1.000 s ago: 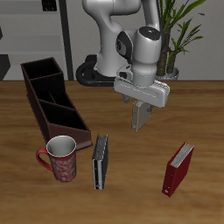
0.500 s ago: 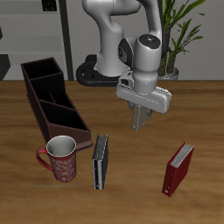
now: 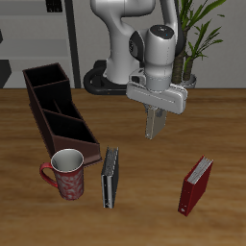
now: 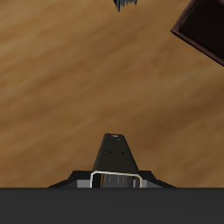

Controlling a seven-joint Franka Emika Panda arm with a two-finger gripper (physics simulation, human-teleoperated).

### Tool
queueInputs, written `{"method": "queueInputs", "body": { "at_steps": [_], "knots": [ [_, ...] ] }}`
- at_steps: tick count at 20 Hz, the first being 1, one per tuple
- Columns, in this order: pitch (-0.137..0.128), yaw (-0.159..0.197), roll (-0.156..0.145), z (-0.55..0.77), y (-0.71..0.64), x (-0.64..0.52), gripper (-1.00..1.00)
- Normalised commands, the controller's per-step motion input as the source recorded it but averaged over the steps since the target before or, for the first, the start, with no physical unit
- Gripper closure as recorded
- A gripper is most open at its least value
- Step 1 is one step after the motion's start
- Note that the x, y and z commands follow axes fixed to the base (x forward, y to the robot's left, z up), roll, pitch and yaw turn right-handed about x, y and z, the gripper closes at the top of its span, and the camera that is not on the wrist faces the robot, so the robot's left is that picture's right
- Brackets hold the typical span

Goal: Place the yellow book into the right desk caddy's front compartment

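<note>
Lift step, the yellow book is being carried. The gripper (image 3: 154, 127) is hanging above bare counter (image 3: 221, 125) in the middle of the frame. Its fingers are pointing straight down and look closed on the yellow book. The wrist view agrees: the held book shows between the fingers, with wood grain beyond it.

The yellow book (image 3: 110, 178) is upright in the middle of the frame, below the gripper's hand. It is held between the gripper's fingers and is well apart from the red patterned mug. The right desk caddy (image 3: 58, 110) is sitting at the upper left of the frame, running diagonally. Its near end is stopping close to the mug, and a corner of it is showing in the wrist view (image 4: 203, 31). The red book (image 3: 195, 185) is standing at the lower right of the frame, not wanted.

The arm is reaching forward from the base, with the wrist roughly vertical and the hand's wide body turned across the frame.

Judging the next move: keep the fingers closed, lift the yellow book and carry it to the caddy's front compartment. The mug is well away from the yellow book, so clearance looks fine there.
</note>
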Motion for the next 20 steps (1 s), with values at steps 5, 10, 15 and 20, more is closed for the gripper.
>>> {"method": "queueInputs", "body": {
  "at_steps": [5,10,15,20],
  "knots": [
    [-0.053,0.118,0.016,0.38,-0.07,-0.11,1.00],
    [-0.053,0.212,0.025,0.54,-0.11,-0.19,1.00],
    [0.007,0.151,-0.037,0.21,-0.28,-0.15,1.00],
    [-0.005,0.223,-0.021,0.25,-0.26,-0.13,1.00]
  ]
}}
